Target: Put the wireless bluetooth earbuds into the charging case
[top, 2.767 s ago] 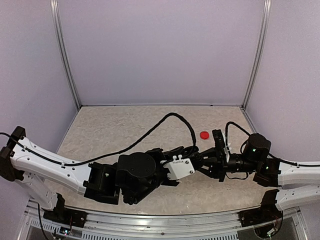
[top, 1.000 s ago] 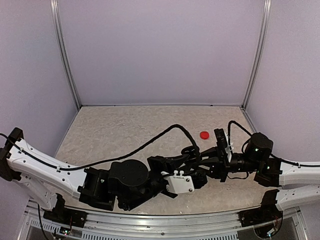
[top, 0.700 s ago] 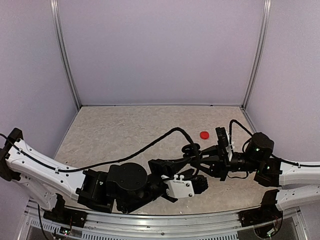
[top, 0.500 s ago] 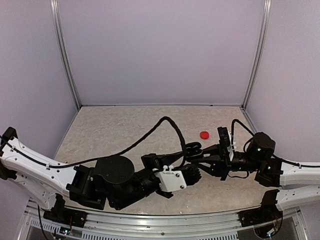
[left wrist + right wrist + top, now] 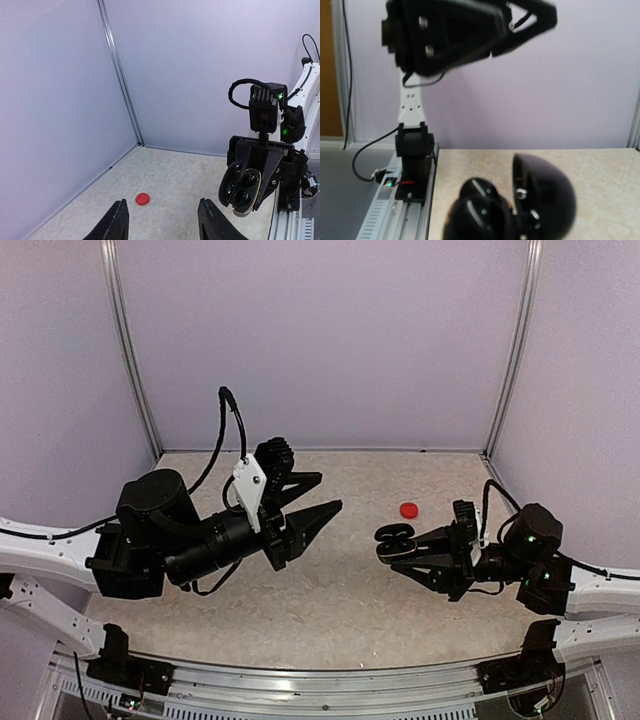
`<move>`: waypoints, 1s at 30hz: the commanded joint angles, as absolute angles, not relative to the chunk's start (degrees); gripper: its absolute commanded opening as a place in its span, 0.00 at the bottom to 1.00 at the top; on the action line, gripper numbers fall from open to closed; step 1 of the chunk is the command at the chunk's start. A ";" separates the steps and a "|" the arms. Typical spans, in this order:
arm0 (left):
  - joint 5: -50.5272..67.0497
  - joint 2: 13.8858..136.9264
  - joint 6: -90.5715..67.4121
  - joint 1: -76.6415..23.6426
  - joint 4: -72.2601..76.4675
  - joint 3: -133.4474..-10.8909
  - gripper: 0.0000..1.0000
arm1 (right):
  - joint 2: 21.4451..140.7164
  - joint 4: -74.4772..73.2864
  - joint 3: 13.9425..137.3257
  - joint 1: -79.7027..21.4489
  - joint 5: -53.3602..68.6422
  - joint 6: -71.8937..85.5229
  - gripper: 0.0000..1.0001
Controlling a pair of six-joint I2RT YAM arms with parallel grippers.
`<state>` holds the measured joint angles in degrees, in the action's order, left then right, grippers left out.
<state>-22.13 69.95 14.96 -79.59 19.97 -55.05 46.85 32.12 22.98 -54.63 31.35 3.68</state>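
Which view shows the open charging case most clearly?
The left wrist view: the charging case is whole, sharp, its open inside turned to the camera. The top external view shows the case small and dark; the right wrist view shows the case close, blurred and cut off.

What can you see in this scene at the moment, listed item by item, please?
charging case: one, black, lid open, held above the table in the right gripper
small red object: one, red, lying on the table beyond the case, apart from it; too small to identify
table: one, beige marbled, beneath both arms
walls: lilac, at the back and both sides
left gripper: one, black, open and empty, raised over the table's left half
right gripper: one, black, shut on the charging case
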 commanded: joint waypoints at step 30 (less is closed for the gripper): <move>-9.28 79.34 12.90 -79.10 14.36 -59.18 0.49 | 54.35 29.27 29.23 -57.13 38.40 3.13 0.00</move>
<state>-10.44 78.98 12.43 -79.50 16.40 -56.99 54.92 28.64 27.59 -56.51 37.45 3.05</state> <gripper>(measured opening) 0.490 0.226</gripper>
